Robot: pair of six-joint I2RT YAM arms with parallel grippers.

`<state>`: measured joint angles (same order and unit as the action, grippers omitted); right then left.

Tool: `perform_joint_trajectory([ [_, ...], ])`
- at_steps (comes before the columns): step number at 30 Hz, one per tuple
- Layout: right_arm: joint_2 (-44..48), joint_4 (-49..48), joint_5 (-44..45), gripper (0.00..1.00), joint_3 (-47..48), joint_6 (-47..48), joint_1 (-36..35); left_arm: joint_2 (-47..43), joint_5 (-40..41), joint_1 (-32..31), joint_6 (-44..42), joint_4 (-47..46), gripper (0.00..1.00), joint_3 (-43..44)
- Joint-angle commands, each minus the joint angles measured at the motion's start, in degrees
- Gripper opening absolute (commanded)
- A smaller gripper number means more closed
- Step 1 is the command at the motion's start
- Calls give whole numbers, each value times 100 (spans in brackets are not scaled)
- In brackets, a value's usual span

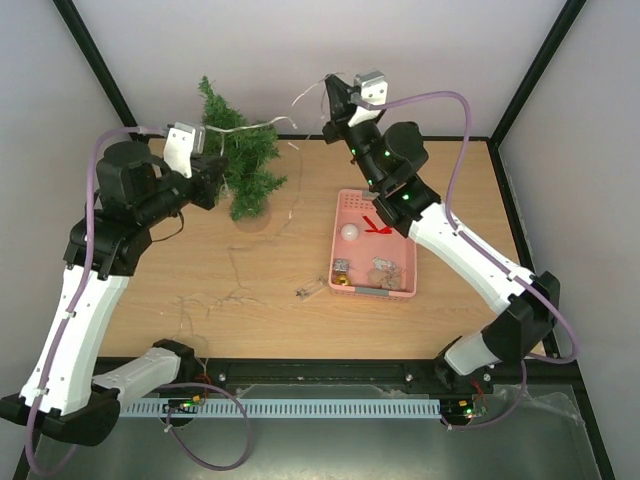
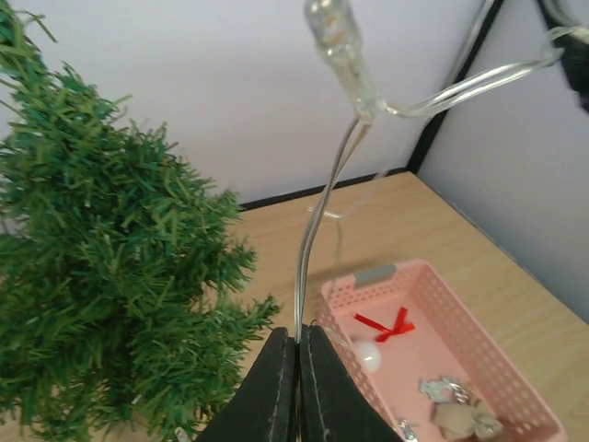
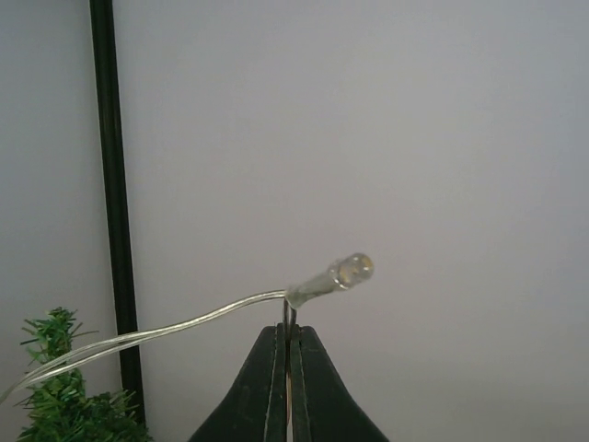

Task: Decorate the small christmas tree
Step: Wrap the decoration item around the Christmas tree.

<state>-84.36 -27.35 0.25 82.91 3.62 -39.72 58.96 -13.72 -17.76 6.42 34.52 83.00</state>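
The small christmas tree [image 1: 242, 160] stands upright at the back left of the table; it fills the left of the left wrist view [image 2: 101, 276], and its top shows in the right wrist view [image 3: 63, 396]. A clear light string [image 1: 262, 127] runs from the tree across to the right. My left gripper [image 1: 212, 182] sits close against the tree's left side, shut [image 2: 297, 336] on the string's wire [image 2: 317, 221] below a bulb [image 2: 340, 46]. My right gripper [image 1: 333, 95] is raised at the back, shut [image 3: 290, 330] on the wire just under another bulb [image 3: 340, 273].
A pink basket [image 1: 345, 200] lies right of the tree and holds a red bow [image 1: 378, 224], a white ball [image 1: 350, 232] and small ornaments. Loose wire [image 1: 235, 290] trails over the table's middle and left. Black frame posts stand at the back corners.
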Motion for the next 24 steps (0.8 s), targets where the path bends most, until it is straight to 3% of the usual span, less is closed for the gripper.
perform_joint_trajectory([
  [1, -270, -13, -44, 2, 369, -132, 76, 6, -1216, 314, 56, -36, 2, 184],
  [10, -723, -51, 176, 2, 748, -314, 183, 463, -2844, 1419, 1800, -2171, 2, 156],
  [17, -1120, -150, -53, 2, 1237, -472, 391, 797, -2963, 2064, 2659, -3386, 2, 51],
  [24, -1509, -188, -420, 2, 1459, -321, 406, 1152, -2971, 2323, 3269, -4657, 2, -35],
])
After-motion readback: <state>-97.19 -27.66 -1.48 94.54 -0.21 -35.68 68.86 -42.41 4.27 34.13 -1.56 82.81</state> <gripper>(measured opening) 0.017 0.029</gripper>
